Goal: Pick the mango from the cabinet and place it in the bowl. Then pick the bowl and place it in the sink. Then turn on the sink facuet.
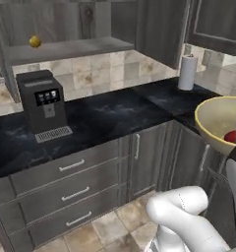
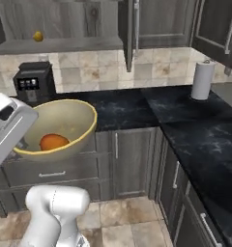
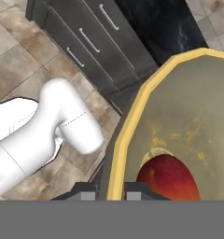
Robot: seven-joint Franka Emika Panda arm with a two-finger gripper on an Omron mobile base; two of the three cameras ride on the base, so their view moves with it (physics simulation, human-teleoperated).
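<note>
The gripper point(image 3: 109, 189) clenches the bowl point(image 3: 188, 116) rim between its jaws, the mango point(image 3: 170, 179) resting just inside.

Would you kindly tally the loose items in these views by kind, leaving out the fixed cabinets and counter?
Fruit: 2, the mango in the bowl and a yellow fruit on the shelf.
Bowls: 1, the bowl, held up off the counter.
Coffee machines: 1.
Paper towel rolls: 1.
Total: 5.
</note>
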